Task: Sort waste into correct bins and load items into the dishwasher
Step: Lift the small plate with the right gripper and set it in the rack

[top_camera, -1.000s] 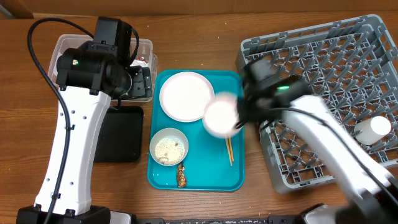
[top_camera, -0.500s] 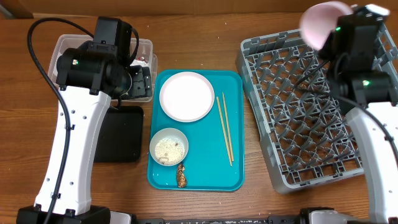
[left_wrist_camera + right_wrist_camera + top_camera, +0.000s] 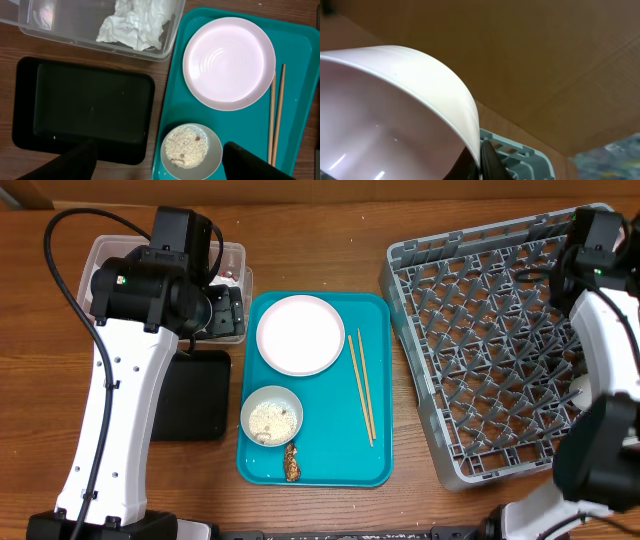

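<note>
Loading bowl [image 3: 395, 115]: right fingers [image 3: 488, 161] pinched shut on its rim, at upper-right corner of dish rack [image 3: 480, 350]. Suggest tilting between pegs, seating before release; left fingers [image 3: 252, 161] spread wide, empty.

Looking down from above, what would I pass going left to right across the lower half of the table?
Black tray → bowl of rice → wooden chopsticks → grey dish rack.
</note>
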Controlling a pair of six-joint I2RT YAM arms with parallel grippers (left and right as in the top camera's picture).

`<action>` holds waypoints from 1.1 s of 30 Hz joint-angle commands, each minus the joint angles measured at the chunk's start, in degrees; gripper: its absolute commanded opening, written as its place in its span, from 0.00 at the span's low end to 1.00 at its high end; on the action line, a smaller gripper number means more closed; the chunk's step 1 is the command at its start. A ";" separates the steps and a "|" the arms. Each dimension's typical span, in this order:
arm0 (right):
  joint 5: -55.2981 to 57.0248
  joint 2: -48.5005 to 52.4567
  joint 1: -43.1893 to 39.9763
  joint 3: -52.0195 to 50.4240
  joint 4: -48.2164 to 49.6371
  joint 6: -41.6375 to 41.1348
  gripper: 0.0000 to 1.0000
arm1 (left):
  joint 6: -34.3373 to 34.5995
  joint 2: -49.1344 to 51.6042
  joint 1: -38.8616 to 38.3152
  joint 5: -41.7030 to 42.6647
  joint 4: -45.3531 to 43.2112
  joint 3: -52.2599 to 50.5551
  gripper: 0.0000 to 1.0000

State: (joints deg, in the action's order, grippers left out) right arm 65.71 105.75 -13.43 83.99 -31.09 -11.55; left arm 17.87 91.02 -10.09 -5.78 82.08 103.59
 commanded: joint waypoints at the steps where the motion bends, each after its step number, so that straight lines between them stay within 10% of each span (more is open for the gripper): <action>1: 4.13 2.97 -1.11 0.42 0.46 0.00 0.04 | -0.04 -0.39 0.22 0.94 0.02 0.39 0.81; 23: -9.79 7.19 0.87 -1.64 -7.19 -2.23 0.06 | -0.02 -0.39 0.22 0.96 0.20 0.39 0.82; 26: -9.92 6.03 2.56 -1.64 -9.31 -3.34 0.34 | -0.02 -0.39 0.22 0.96 0.15 0.39 0.82; 33: -23.58 -4.00 3.21 0.70 -16.13 -3.67 0.53 | -0.04 -0.39 0.22 0.94 0.20 0.39 0.90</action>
State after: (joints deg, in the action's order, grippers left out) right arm 51.16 110.30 -9.96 82.65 -44.80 -14.48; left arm 17.85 91.02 -10.09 -5.17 82.30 103.59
